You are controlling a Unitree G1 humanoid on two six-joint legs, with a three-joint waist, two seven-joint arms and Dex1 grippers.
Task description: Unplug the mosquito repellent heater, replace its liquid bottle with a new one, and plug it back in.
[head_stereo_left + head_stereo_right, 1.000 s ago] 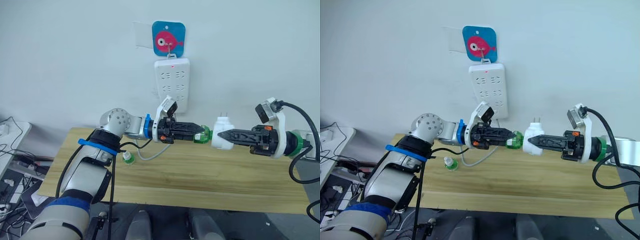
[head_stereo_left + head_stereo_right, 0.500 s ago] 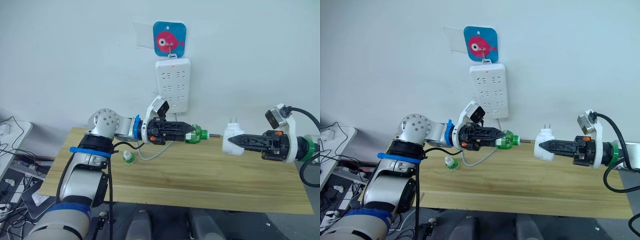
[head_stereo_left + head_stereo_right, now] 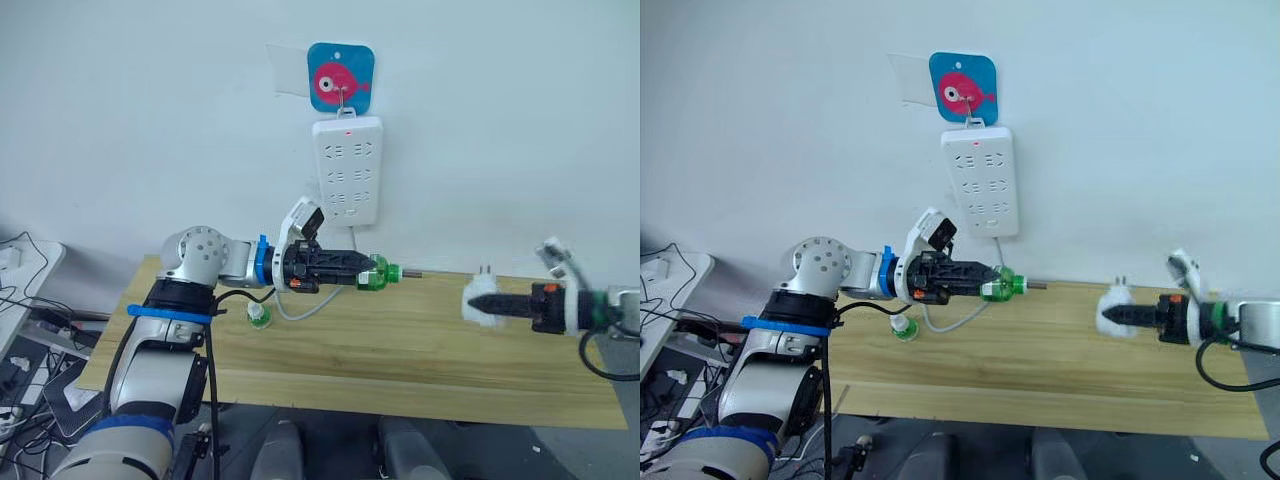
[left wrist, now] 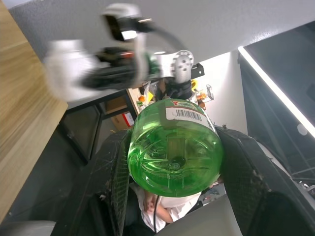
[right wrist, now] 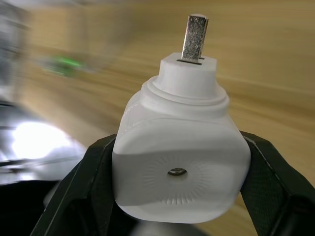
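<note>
My left gripper is shut on a green liquid bottle, held level above the wooden table with its thin wick pointing toward my right arm. In the left wrist view the bottle sits between both black fingers. Far to the right, my right gripper is shut on the white mosquito repellent heater. The heater's metal prongs stick up from the heater body. Bottle and heater are well apart. A second small green bottle stands on the table near my left arm.
A white power strip hangs on the wall under a blue fish hook. Its cable drops onto the table beneath my left gripper. A cluttered side table stands at the far left.
The two grippers have pulled apart. The left drew the green bottle to the left, out of the heater. The right carried the heater far to the right.
</note>
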